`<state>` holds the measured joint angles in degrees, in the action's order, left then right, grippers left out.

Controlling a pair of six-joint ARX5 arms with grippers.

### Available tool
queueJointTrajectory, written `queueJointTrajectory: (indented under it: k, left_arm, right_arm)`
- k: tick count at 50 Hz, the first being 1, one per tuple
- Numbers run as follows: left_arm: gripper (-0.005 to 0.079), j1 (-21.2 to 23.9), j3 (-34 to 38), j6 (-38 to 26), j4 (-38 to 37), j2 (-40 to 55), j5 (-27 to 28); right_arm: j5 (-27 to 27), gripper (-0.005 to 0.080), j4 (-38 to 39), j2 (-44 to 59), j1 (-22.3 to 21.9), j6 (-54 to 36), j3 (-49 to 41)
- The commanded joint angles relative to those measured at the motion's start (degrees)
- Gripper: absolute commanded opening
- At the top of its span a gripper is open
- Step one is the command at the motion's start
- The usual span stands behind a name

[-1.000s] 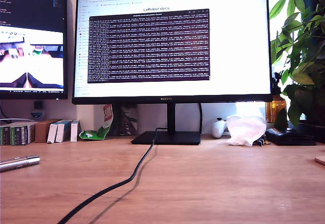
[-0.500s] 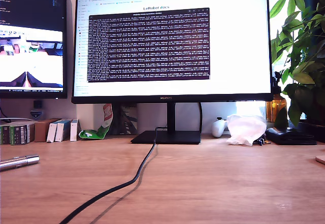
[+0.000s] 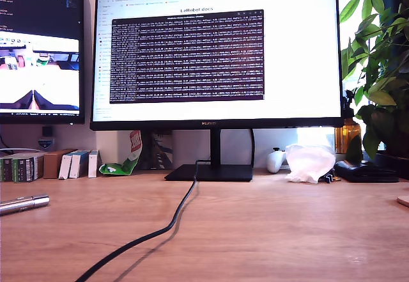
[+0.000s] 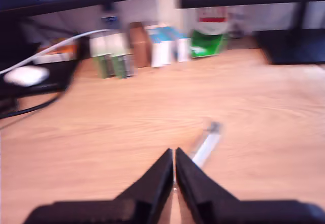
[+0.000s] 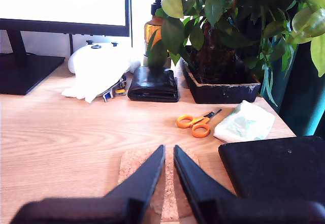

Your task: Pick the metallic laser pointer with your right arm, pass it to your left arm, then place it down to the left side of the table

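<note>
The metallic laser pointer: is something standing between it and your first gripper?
Nothing visible does. The metallic laser pointer lies flat on the table, just ahead of my first gripper, beside its tips; only bare wood shows around them. The view is blurred, though.

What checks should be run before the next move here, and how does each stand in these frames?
1. Metallic laser pointer lying flat on table: ok.
2. My first tool near the pointer, pointer just beyond its tips: ok.
3. First tool open enough to grasp: not ok, tips nearly together.
4. My second tool empty: ok, over a cork mat.
5. Black cable clear of the pointer: ok.
</note>
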<state>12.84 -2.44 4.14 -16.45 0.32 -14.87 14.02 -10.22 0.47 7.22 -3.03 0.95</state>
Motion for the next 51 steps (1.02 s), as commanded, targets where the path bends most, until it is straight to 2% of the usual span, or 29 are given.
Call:
queueJointTrajectory:
  k: [1,8,13,51]
  left_arm:
    - [-0.0021,-3.61,1.99,-0.07,-0.22,-0.85,0.07]
    - [-0.0022,-10.16,1.99,-0.07,-0.22,-1.03,0.04]
    - [-0.0022,-12.24,1.99,-0.07,-0.20,-1.03,0.04]
    - [-0.0022,-12.31,1.99,-0.07,-0.22,-1.03,0.07]
  right_arm:
    - [-0.04,0.0053,0.59,-0.37,-0.04,0.04,-0.68]
    - [-0.24,0.0053,0.66,-0.37,-4.11,0.04,-0.68]
    - [-0.17,0.0053,0.66,-0.37,-6.97,0.04,-0.68]
    - [-0.20,0.0053,0.66,-0.37,-7.74,0.04,-0.68]
